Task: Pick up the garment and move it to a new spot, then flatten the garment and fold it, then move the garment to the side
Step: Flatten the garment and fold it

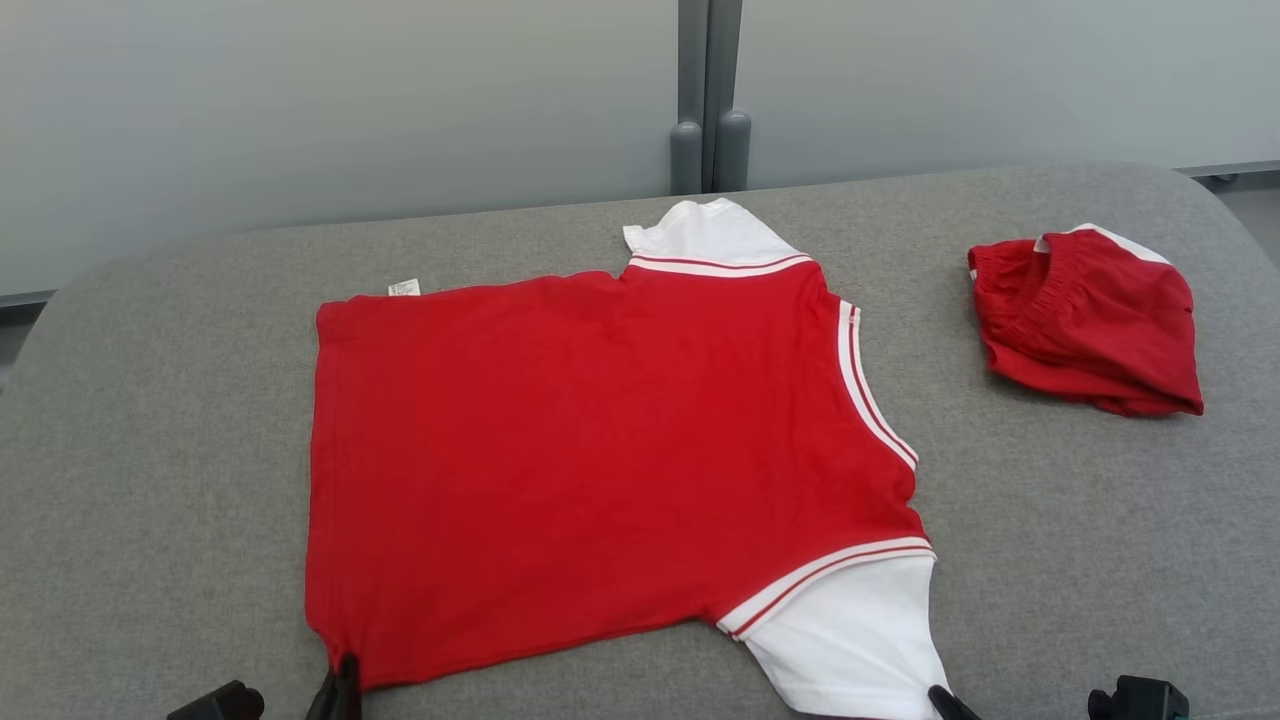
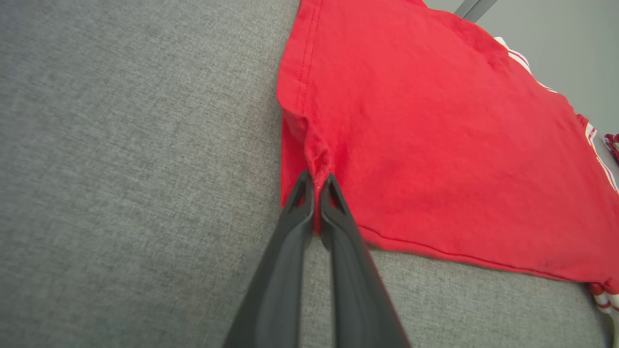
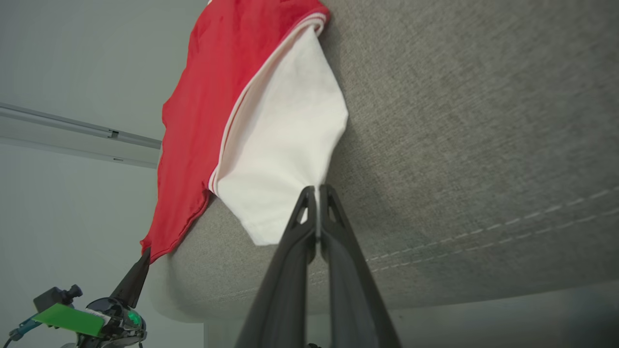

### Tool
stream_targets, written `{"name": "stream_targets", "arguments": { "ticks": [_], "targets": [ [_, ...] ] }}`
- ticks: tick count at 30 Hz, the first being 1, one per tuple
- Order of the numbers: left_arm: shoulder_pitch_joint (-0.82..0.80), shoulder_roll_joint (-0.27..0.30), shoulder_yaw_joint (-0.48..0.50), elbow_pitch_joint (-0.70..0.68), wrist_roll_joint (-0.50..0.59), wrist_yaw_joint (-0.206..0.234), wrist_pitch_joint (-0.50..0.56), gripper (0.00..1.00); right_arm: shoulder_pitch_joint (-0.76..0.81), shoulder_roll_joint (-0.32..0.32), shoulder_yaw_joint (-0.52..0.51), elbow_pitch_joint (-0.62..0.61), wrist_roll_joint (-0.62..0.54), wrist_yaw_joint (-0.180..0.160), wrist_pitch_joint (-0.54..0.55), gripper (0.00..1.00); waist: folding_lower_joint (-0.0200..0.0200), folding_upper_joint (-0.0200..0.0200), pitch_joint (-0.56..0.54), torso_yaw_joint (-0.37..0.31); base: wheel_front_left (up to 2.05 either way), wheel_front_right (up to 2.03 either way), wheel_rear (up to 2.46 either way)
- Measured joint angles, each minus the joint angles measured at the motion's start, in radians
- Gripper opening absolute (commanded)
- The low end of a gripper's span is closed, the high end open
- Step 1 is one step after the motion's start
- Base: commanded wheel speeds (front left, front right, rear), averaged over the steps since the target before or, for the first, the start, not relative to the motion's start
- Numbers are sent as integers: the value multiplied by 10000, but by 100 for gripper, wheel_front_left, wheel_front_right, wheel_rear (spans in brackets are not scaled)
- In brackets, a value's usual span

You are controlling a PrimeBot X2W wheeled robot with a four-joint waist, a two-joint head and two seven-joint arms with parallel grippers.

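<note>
Head view bottom: left end effector (image 1: 345, 688) and right end effector (image 1: 945, 703) are pinching the garment (image 1: 600, 450), flattening it; folding is probably needing an even lift.

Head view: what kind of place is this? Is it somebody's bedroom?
Probably a robot test room, not a bedroom: a grey fabric-covered table, plain pale wall panels behind it, and the left gripper and right gripper pinching a red shirt.
</note>
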Motion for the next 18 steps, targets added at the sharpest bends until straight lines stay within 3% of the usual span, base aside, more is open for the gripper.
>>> {"name": "stream_targets", "arguments": {
  "ticks": [1, 2, 3, 4, 18],
  "targets": [
    [-2, -50, 6, 4, 0, 15, -2, 76, -3, 31, 6, 73, 0, 0, -29, 27, 0, 0, 2, 2, 0, 0, 0],
    [-2, -84, 15, 6, 0, 56, -2, 96, -3, 52, 15, 136, 0, 0, -42, 43, 0, 0, 5, 5, 0, 0, 0],
    [-3, -96, 33, 8, 0, 71, -4, 100, -2, 63, 23, 194, 0, 0, -46, 67, 0, 0, 9, 8, 0, 0, 0],
    [-3, -90, 69, 10, 0, 73, -4, 100, 0, 73, 21, 257, 2, 0, -79, 100, 0, 0, 15, 12, 0, 0, 0],
    [3, 334, 652, -445, 136, 291, -107, 100, 58, -299, -48, 775, -428, 2, -410, 100, 0, 0, 387, -138, 0, 0, 0]
  ]
}}
